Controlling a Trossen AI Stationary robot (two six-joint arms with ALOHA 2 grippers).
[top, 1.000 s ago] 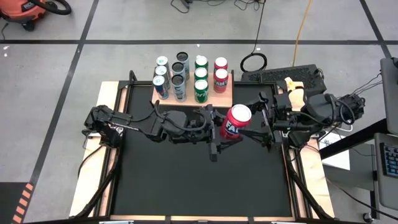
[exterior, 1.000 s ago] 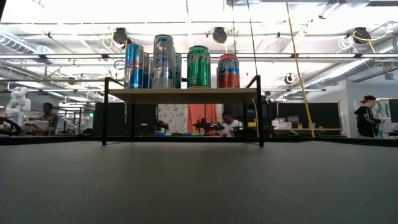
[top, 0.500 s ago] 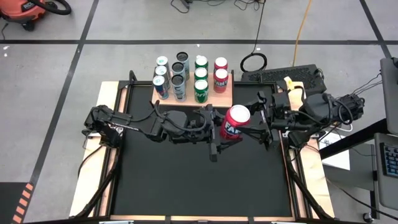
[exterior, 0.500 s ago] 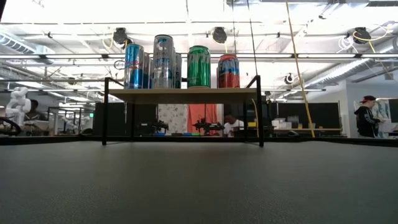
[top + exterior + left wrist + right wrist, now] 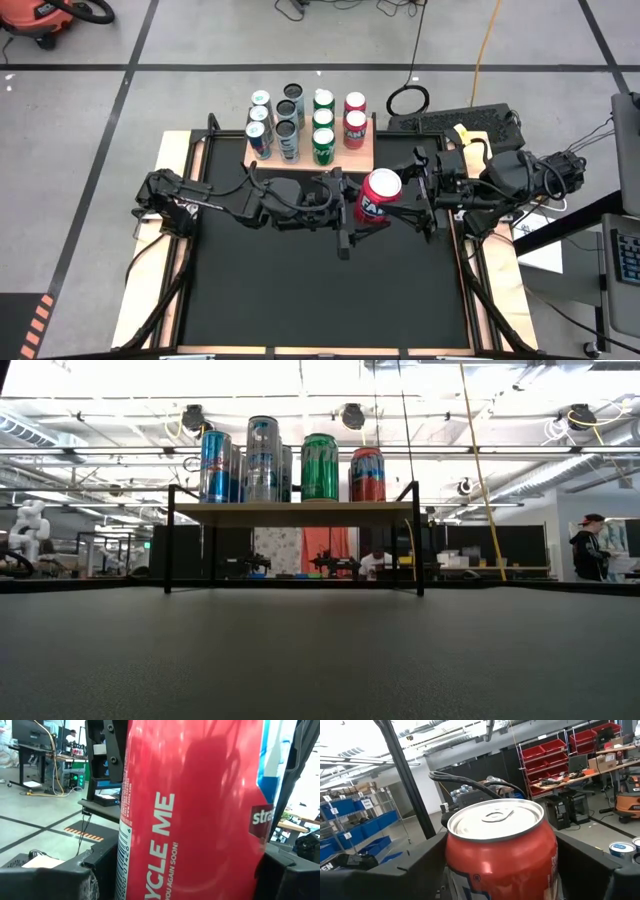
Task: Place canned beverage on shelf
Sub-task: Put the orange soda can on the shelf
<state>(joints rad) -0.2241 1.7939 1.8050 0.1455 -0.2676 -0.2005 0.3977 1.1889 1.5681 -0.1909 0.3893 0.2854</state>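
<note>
A red can (image 5: 378, 197) hangs upright above the middle of the black tabletop, between both grippers. My left gripper (image 5: 358, 208) comes at it from the table's left and my right gripper (image 5: 402, 195) from the table's right; each is shut on it. The can fills the left wrist view (image 5: 195, 810), and its silver top shows in the right wrist view (image 5: 495, 817). The shelf (image 5: 365, 160), a light-wood board on black legs (image 5: 290, 512), stands at the table's far edge with several cans upright on it. The low view shows neither gripper nor the held can. My left gripper pinches the red can's side wall (image 5: 140, 870) between its two fingers (image 5: 55, 880), which come in level from the table's left. The can stands upright in the hold, lifted clear of the table. My right gripper has the can's upper side wall (image 5: 457, 870), just under the top rim, between its two fingers (image 5: 420, 870). The fingers come in level from the table's right, one on each side of the can. The can stays upright and clear of the table.
Blue, silver, green and red cans stand in rows on the shelf (image 5: 320, 465); bare board shows at its near right corner. A black keyboard-like thing (image 5: 470, 120) and a cable coil (image 5: 408, 98) lie beyond the far right corner. A person (image 5: 590, 545) stands in the room behind.
My right gripper's fingers have drawn in a little onto the red can. The can and my left gripper have kept still.
</note>
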